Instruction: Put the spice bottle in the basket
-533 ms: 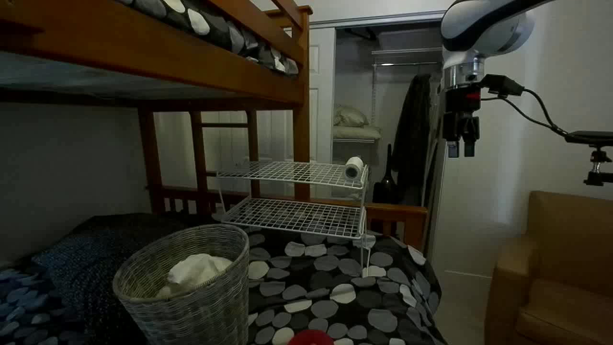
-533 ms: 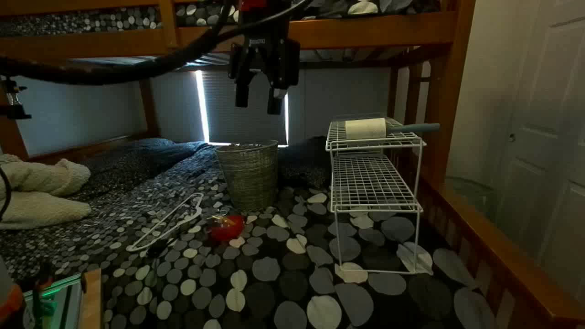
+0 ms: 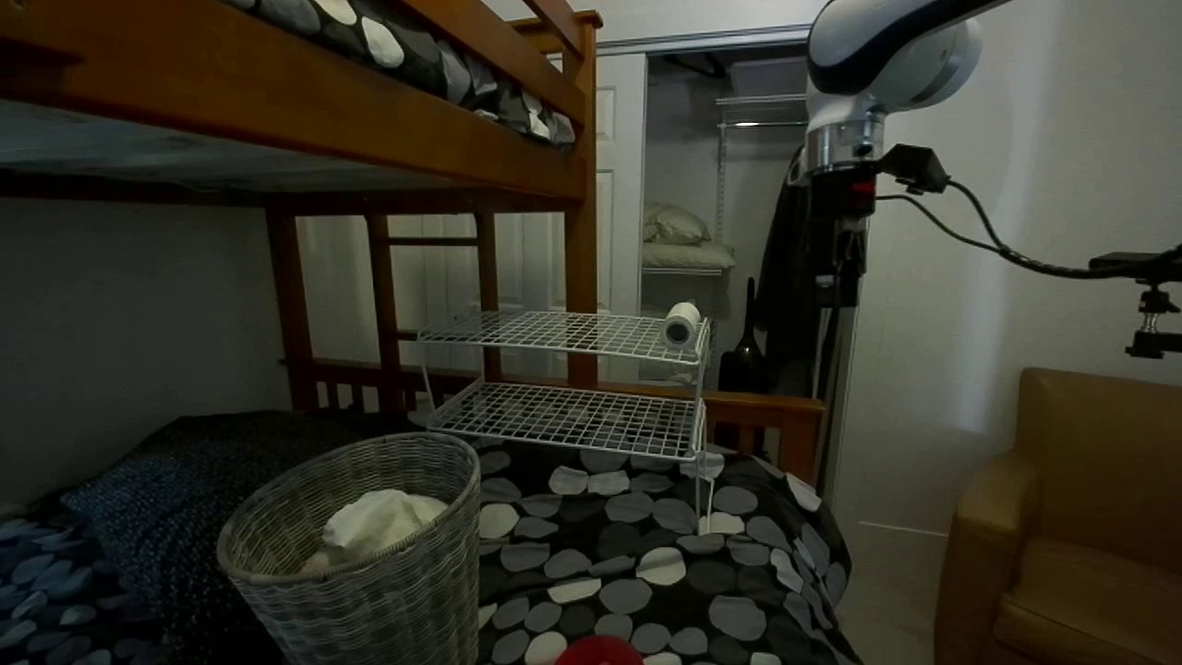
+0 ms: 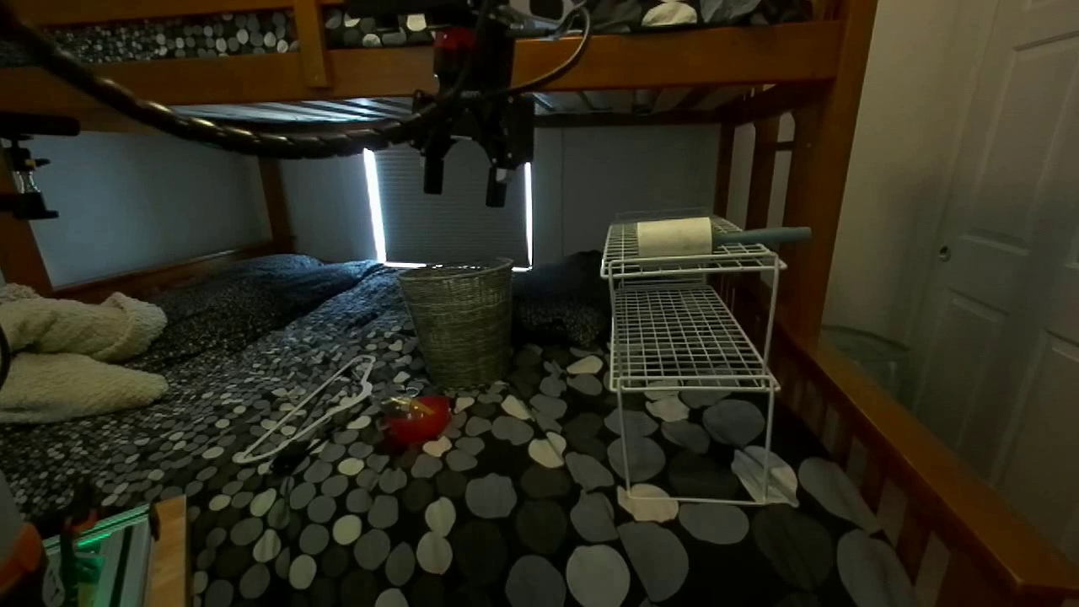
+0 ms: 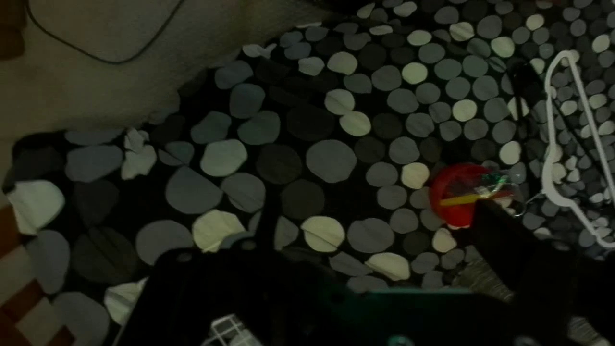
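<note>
Fingers (image 4: 433, 175) spread around nothing, I've just turned and shifted towards the basket (image 4: 459, 329) on the bed (image 4: 539, 523), but make out no spice bottle, so its grasp likely lies ahead.

Light (image 4: 373, 206) blazing down both edges of the window (image 4: 459, 232), behind the gripper (image 4: 464, 190) in an exterior view, the rest dim! The bunk (image 4: 674, 61) crosses behind too, spotted bedding (image 4: 506, 548) well below. In an exterior view, the closet (image 3: 683, 157) gapes behind the gripper, an armchair (image 3: 1071, 517) lower and off to its side, wall (image 3: 1062, 185) behind. Wrist view: floor (image 5: 158, 81), well beyond the gripper.
</note>
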